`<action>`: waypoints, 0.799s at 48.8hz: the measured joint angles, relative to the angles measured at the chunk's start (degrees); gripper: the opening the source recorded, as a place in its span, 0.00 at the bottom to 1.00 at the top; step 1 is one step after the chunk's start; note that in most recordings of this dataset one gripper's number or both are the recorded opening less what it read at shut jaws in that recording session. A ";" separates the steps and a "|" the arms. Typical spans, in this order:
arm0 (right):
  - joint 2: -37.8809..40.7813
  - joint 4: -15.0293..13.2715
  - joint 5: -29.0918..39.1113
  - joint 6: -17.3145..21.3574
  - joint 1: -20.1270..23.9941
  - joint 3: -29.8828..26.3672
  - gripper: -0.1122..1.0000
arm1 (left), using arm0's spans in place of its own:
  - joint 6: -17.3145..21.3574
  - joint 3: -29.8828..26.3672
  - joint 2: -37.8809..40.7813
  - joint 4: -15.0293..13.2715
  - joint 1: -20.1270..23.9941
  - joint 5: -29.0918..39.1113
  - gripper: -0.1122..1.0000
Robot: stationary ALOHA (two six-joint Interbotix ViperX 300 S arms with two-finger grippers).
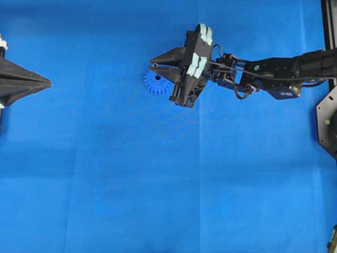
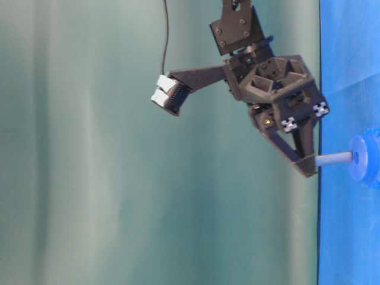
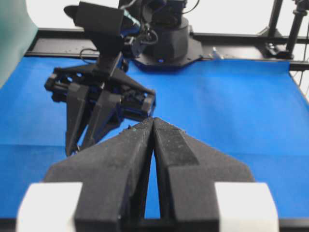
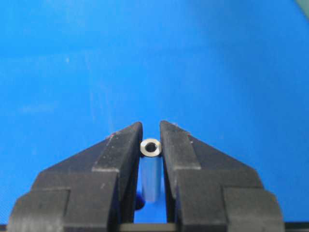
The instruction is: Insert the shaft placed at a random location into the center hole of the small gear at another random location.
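Blue cloth [image 1: 158,184] below; our right gripper [image 2: 309,166] clamps the shaft [image 2: 333,158], whose tip meets the small gear [image 2: 365,157]; any tilt could jam it.

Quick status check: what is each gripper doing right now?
Left gripper: closed, holding nothing.
Right gripper: closed on the shaft, at the small gear.

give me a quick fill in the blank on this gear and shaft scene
1. The right pincer is shut on the ____.
2. In the table-level view, the shaft has its far end at the hub of the ____.
3. The left pincer holds ____.
4. The cloth on the table is ____.

Missing words: shaft; gear; nothing; blue
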 measured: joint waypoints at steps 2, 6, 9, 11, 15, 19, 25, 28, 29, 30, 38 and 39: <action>-1.05 0.00 0.09 -0.09 0.00 0.09 0.12 | 0.00 -0.09 0.00 0.00 0.09 0.09 0.10; -3.16 -0.26 0.09 -0.09 0.09 0.18 0.12 | 0.00 0.00 0.00 0.00 0.09 0.00 0.10; -4.22 -0.35 0.09 -0.09 0.09 0.18 0.12 | 0.00 0.00 0.00 0.00 0.09 0.09 0.10; -4.57 -0.35 0.18 -0.18 0.09 0.26 0.12 | 0.00 0.00 0.00 0.09 0.09 0.09 0.10; -4.66 -0.44 0.62 -0.09 0.26 0.35 0.12 | 0.00 0.00 0.00 0.00 0.00 0.09 0.10; -4.57 -0.44 1.14 -0.09 0.53 0.44 0.12 | 0.00 0.00 0.00 0.00 0.09 0.09 0.10; -4.31 -0.35 1.23 0.00 0.97 0.53 0.12 | 0.00 -0.09 0.00 0.00 0.09 0.09 0.10; -3.43 -0.35 1.05 0.35 1.14 0.53 0.12 | 0.00 0.00 0.00 0.09 0.09 0.09 0.10; -2.99 -0.35 0.97 0.44 1.14 0.53 0.12 | 0.00 0.00 0.00 0.00 0.09 0.09 0.10; -2.64 -0.35 0.88 0.44 1.14 0.53 0.12 | 0.00 0.00 0.00 0.00 0.09 0.09 0.10; -0.18 0.00 0.00 0.53 1.23 0.53 0.12 | 0.00 0.00 0.00 0.09 0.09 0.09 0.10; 0.00 0.09 -0.18 0.53 1.23 0.44 0.12 | 0.00 0.00 0.00 0.09 0.00 0.09 0.10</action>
